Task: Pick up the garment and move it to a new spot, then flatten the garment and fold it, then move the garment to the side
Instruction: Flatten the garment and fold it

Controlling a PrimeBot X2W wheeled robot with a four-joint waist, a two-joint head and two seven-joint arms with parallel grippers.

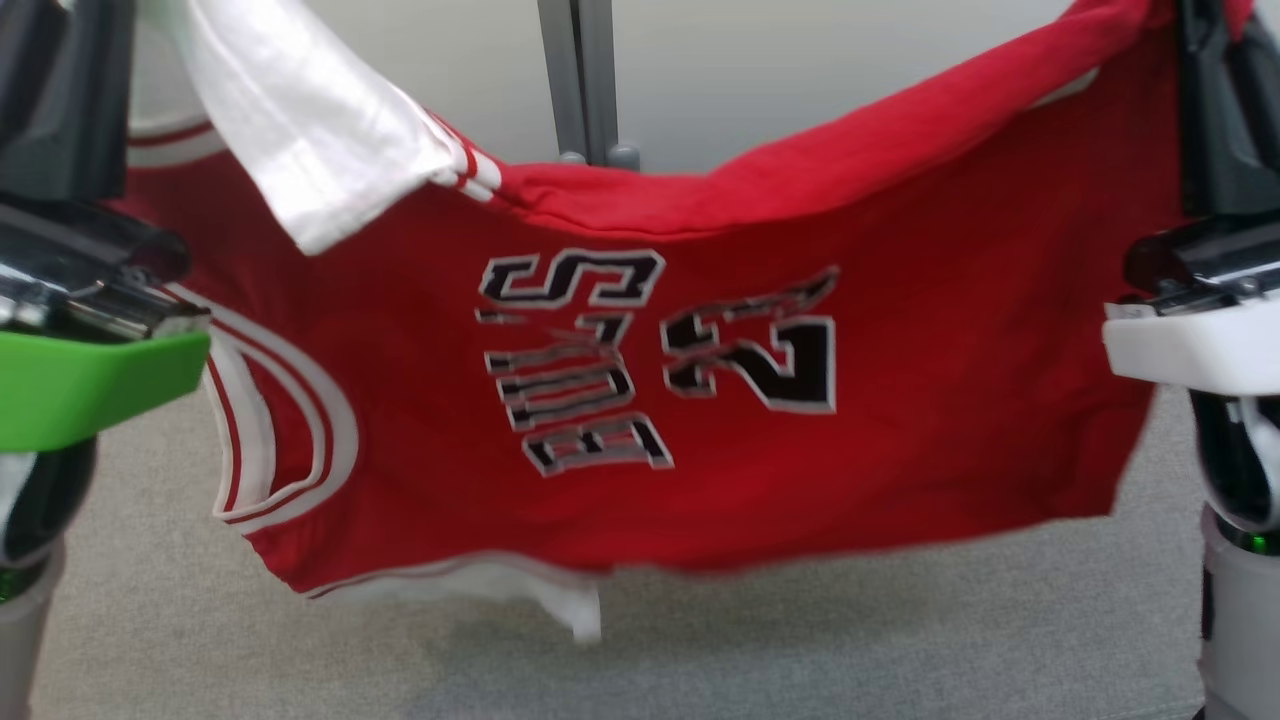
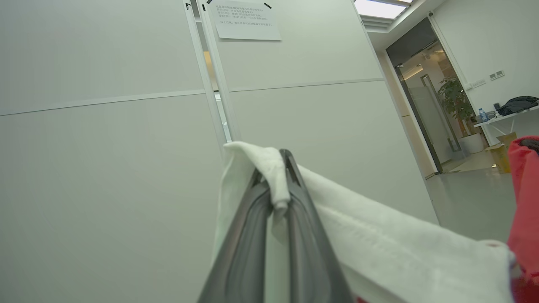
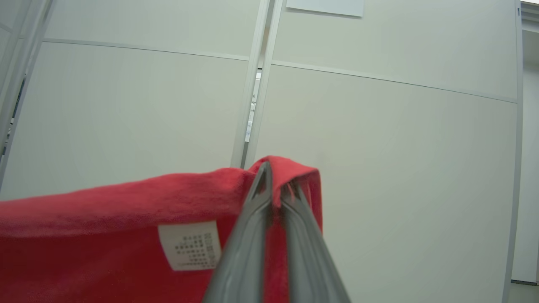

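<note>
Both grippers are clamped on the garment, which hangs stretched between them.

The left gripper (image 2: 273,168) has its jaws closed on a white fold of the garment (image 1: 700,400); the cloth bunches over its fingertips and trails away to its right toward the red part. The right gripper (image 3: 278,181) pinches a red edge, and the fabric drapes to its left with a white label (image 3: 190,245) just beside the fingers. Between the two the garment sags in the air, lettering sideways, above the grey floor (image 1: 800,650). Beyond both grippers stand pale wall panels (image 3: 379,147), one bearing a paper notice (image 2: 246,21).
</note>
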